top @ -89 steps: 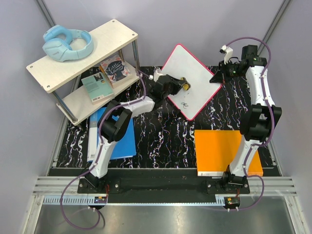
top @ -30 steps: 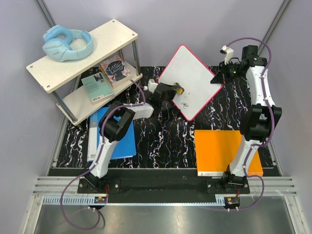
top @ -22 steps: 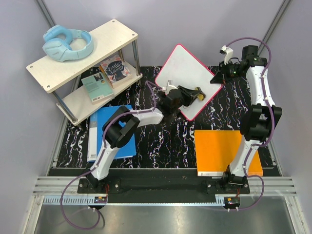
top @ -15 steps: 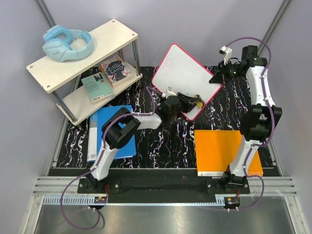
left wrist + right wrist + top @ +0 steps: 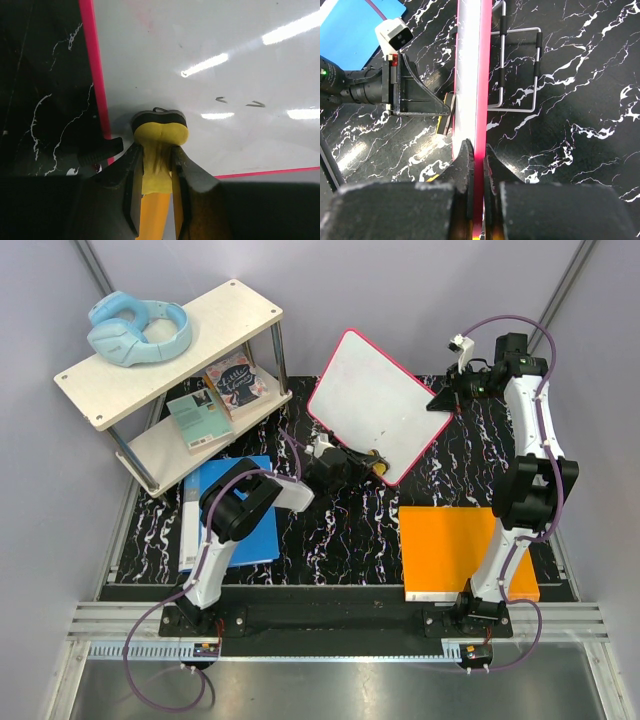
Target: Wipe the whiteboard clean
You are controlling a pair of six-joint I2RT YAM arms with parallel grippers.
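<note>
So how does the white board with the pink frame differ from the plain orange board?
The pink-framed white board is tilted up, its edge pinched by the right claw; the plain orange board lies flat on the black marbled table. The white board bears faint pen marks; the orange board is blank. Both are flat, similar-sized rectangles.

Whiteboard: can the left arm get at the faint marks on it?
Likely yes: the left end effector presses its eraser on the whiteboard, and the faint marks sit just beside it, nothing between.

The red-framed square whiteboard is smooth and glossy, with bright reflections. The black, white-veined marble-look counter shines faintly.
</note>
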